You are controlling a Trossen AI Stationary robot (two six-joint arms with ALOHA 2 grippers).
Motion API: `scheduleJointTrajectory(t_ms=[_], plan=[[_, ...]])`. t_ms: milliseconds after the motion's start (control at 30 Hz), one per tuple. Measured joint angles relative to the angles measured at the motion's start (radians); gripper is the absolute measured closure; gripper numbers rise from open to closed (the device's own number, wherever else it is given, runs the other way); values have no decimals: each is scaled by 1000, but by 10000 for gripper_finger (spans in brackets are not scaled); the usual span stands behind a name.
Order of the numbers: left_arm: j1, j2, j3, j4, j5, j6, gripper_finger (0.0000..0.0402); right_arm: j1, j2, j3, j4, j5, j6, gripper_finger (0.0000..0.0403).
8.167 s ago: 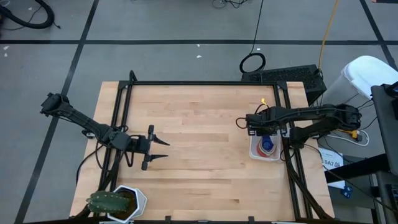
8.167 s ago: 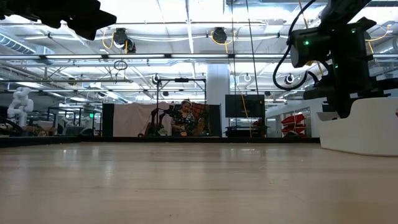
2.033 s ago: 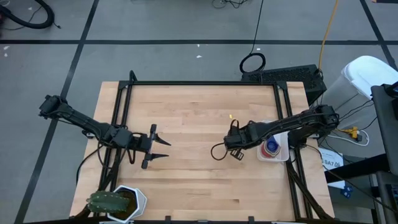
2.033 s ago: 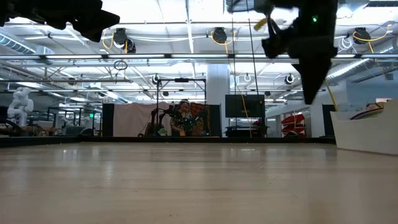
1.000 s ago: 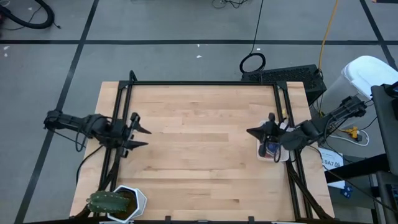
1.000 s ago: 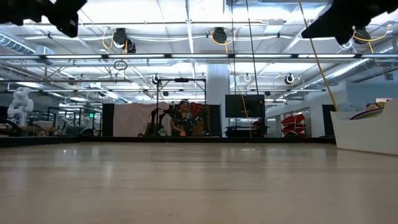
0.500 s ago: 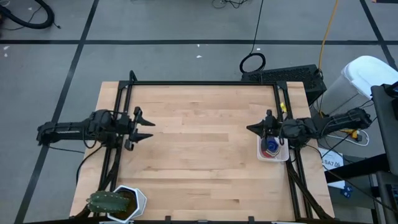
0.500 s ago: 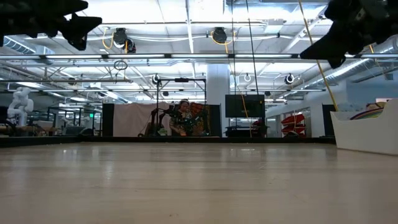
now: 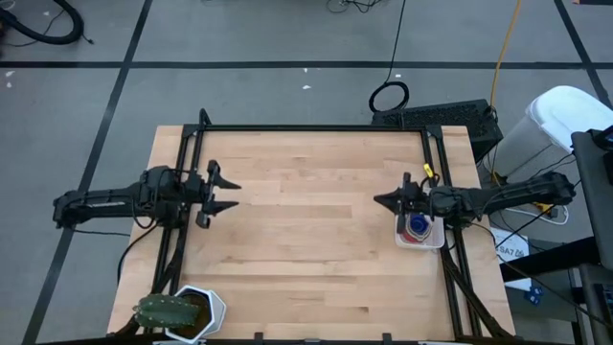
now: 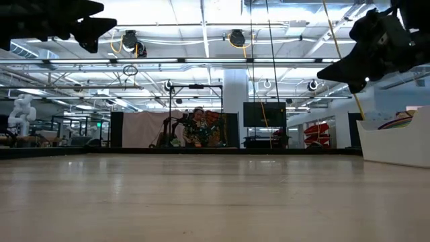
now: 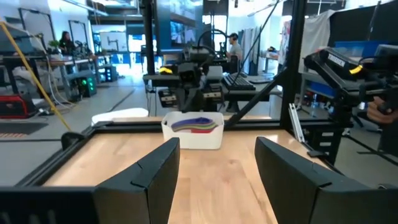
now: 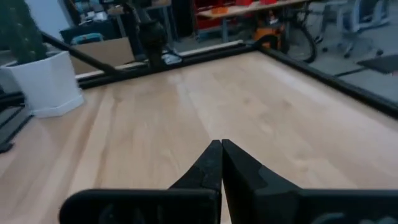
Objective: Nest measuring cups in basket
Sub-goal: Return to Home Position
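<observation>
The white basket point(image 9: 426, 239) stands at the table's right edge, with the measuring cups point(image 9: 415, 225) stacked inside it, a blue one on top. In the left wrist view their coloured rims point(image 11: 194, 123) show above the basket's wall point(image 11: 193, 138). My right gripper point(image 9: 380, 200) is shut and hangs in the air just left of the basket, pointing level toward the table's left; its wrist is over the basket. My left gripper point(image 9: 228, 192) is open and empty above the table's left edge, pointing at the basket across the table.
A white hexagonal pot with a green plant point(image 9: 182, 311) stands at the near left corner. A black frame point(image 9: 306, 128) runs along the table's far, left and right edges. Bare wood point(image 9: 306, 230) lies between the two grippers.
My right gripper has risen beside the basket and levelled out, closing. My left gripper has swung a little toward the far edge and now points straight across the table, still open. The basket and cups have moved a little toward the right edge.
</observation>
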Motion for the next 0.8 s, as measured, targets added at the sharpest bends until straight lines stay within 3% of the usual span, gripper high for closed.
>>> scheduleJointTrajectory(t_ms=[433,800], plan=[[27,0,0,-1,-9,-19,190,-4,-27,-85,173,44,-139,403],[27,0,0,1,-19,1,190,-44,-163,-132,171,-62,-101,403]])
